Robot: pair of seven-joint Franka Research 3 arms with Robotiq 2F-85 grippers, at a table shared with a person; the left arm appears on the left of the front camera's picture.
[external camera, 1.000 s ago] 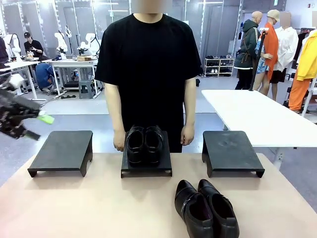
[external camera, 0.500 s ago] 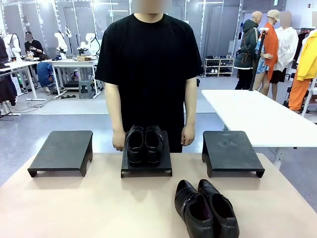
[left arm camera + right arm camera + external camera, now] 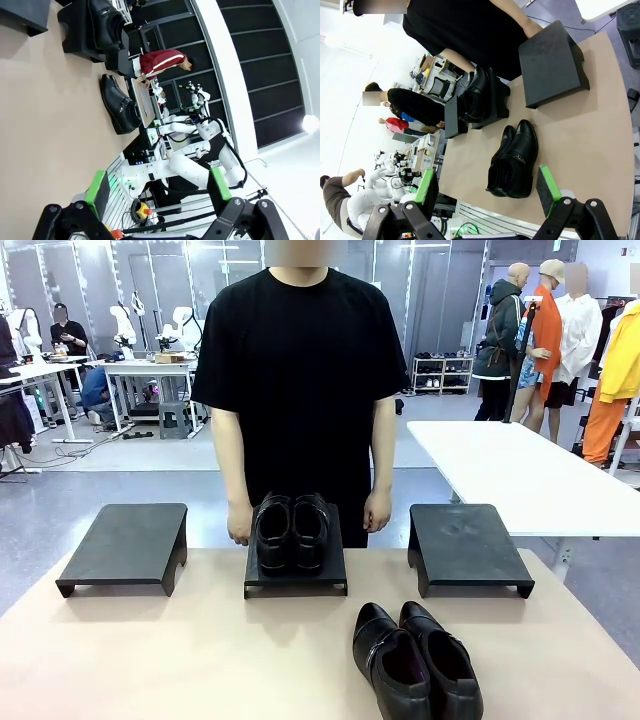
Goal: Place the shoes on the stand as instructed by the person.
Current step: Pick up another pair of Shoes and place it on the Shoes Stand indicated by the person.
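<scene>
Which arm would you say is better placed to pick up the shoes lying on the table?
Probably the right: the loose pair lies right of centre, just beyond the open right gripper; the left gripper sees it from farther off.

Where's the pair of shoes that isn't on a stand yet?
In the front view, the loose pair of shoes lies on the table near the robot's edge, right of centre, in front of the gap between the middle stand and the right stand.

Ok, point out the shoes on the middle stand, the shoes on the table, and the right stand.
shoes on the middle stand (image 3: 274, 532), front view, upper of one shoe.
shoes on the table (image 3: 440, 660), front view, upper of one shoe.
right stand (image 3: 468, 538), front view, its flat top.
</scene>
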